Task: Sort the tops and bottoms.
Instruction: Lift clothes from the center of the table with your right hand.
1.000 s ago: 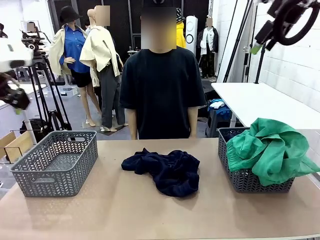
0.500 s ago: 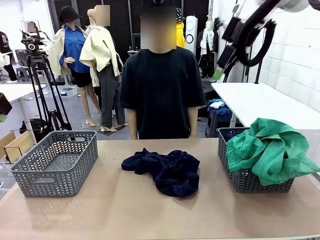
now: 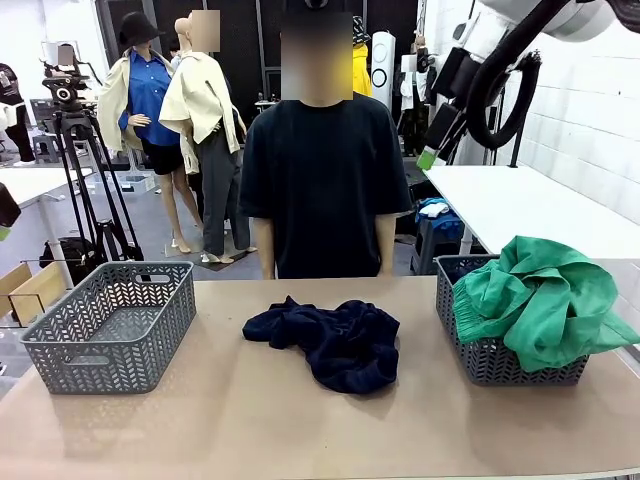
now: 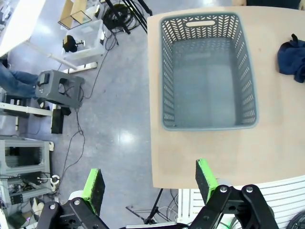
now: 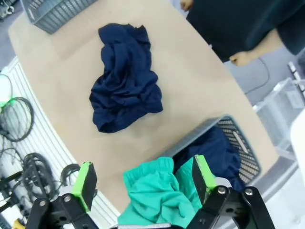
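A crumpled navy garment (image 3: 330, 340) lies on the middle of the table in front of the person. The grey basket on the right (image 3: 500, 362) holds a green garment (image 3: 540, 300) that spills over its rim, with a dark blue piece (image 5: 212, 145) under it. The left grey basket (image 3: 110, 325) is empty. My right gripper (image 3: 432, 150) hangs high above the table's right side, open (image 5: 144, 179) and holding nothing. My left gripper (image 4: 148, 181) is open and empty, high over the floor and the table edge beside the left basket (image 4: 164, 71).
The person stands at the far edge with arms down, one hand (image 5: 240, 58) near the table. A tripod (image 3: 75, 150) stands at the back left. A white table (image 3: 520, 205) is behind the right basket. Cables and boxes (image 4: 86, 36) lie on the floor to the left.
My right arm has swung in from the top right corner, leftward and lower. My left arm has drawn back off the left edge. The garments and baskets have not moved.
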`<state>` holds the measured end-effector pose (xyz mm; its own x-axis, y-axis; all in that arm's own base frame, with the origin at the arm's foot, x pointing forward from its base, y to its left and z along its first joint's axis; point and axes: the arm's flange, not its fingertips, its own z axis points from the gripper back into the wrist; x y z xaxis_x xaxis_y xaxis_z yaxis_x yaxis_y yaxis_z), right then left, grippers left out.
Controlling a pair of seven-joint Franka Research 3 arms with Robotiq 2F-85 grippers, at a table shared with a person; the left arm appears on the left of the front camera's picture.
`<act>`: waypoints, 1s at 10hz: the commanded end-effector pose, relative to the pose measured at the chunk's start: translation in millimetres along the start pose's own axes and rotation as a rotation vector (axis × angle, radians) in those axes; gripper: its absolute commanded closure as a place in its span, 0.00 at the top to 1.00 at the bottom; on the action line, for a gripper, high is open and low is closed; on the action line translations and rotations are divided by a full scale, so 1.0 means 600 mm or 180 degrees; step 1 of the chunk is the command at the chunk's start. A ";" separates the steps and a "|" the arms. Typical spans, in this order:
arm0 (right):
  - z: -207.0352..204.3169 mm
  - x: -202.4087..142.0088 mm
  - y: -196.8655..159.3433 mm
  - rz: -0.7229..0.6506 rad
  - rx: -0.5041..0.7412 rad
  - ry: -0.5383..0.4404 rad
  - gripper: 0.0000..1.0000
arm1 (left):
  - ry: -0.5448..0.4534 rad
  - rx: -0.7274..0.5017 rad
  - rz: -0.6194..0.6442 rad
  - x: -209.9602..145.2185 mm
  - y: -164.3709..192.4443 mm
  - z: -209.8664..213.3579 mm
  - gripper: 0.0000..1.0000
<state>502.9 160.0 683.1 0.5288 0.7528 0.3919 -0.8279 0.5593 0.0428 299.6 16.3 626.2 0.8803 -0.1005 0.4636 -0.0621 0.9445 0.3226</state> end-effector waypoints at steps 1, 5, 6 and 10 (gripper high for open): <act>-0.015 0.002 0.009 0.0023 0.0020 0.0019 1.00 | -0.0021 0.0024 -0.0013 -0.001 0.005 0.000 1.00; -0.208 0.057 0.039 0.0106 0.0481 0.0648 1.00 | -0.0021 0.0024 -0.0013 -0.001 0.005 0.000 1.00; -0.260 0.058 0.049 0.0063 0.0554 0.0758 1.00 | -0.0021 0.0024 -0.0013 -0.001 0.005 0.000 1.00; -0.416 0.047 0.089 -0.0076 0.0765 0.1185 1.00 | -0.0021 0.0024 -0.0013 -0.001 0.005 0.000 1.00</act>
<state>522.2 291.9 473.7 0.5221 0.8491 0.0803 -0.8269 0.4809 0.2915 299.5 15.6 626.3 0.8804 -0.1011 0.4634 -0.0633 0.9432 0.3260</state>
